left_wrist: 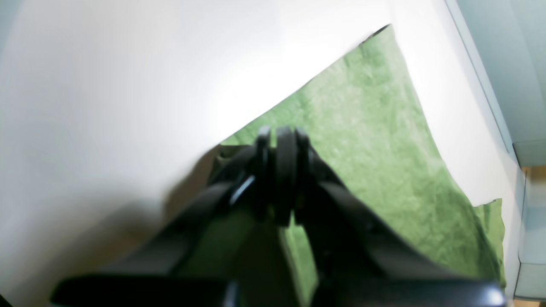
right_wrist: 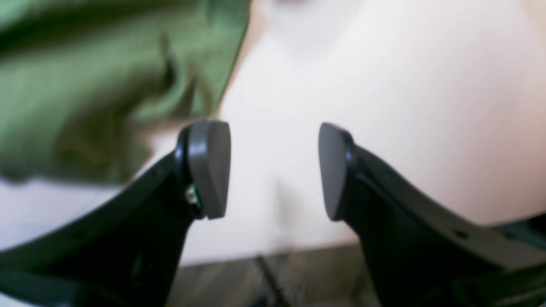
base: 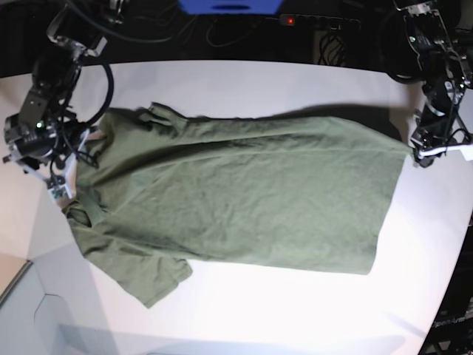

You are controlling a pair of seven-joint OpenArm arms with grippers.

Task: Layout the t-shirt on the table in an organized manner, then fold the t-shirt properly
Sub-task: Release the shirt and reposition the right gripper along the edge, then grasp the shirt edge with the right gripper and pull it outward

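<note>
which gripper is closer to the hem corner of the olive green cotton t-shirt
Left. The left gripper is shut on the olive-green cotton t-shirt at its hem corner; the right gripper is open beside the collar end.

Left pincer (left_wrist: 281,170) clamped; right pincer (right_wrist: 273,170) spread.

Brightness: strong light from above; the large smooth white table (base: 295,310) is nearly washed out in both wrist views.
Glare: a hot white patch beside the olive-green wrinkly t-shirt (left_wrist: 375,140) in the left wrist view.
Shadows: soft and dark under the black left gripper (left_wrist: 283,140).
Blur: the right wrist view is smeared; only the grey pads (right_wrist: 209,166) are fairly sharp.
Background: dark above the table in the base view.
</note>
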